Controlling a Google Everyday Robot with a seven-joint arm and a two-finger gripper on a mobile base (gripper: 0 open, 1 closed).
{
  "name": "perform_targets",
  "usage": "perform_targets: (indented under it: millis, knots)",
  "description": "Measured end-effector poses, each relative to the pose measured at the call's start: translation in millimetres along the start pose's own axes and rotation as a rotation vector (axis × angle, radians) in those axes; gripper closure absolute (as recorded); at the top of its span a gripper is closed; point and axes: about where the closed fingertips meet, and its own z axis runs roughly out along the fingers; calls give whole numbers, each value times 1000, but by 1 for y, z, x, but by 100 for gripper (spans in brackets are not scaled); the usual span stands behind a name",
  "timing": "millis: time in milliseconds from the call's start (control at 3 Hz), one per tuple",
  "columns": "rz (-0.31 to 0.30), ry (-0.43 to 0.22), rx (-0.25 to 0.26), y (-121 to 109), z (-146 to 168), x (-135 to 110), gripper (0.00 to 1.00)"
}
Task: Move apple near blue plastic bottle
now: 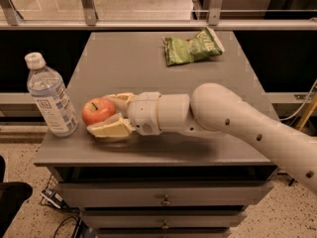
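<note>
The red-orange apple (96, 111) sits low over the front left of the grey table top (148, 63), between my gripper's two tan fingers. My gripper (100, 115) reaches in from the right and is opening around the apple, with one finger (120, 99) behind it and the other (108, 129) in front. The blue plastic bottle (48, 96), clear with a white cap and blue-and-white label, stands upright at the table's left edge, a short gap left of the apple.
A green snack bag (192, 47) lies at the back right of the table. My white arm (237, 120) crosses the front right part. Drawers (163, 200) sit below the front edge. A railing runs behind the table.
</note>
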Motion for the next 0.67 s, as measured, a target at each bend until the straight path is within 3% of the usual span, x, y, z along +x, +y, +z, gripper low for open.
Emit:
perform_targets:
  millis: [333,667]
  knots:
    - [-2,0,-4,1,1,-1,0]
    - [-2,0,-4,1,1,-1,0]
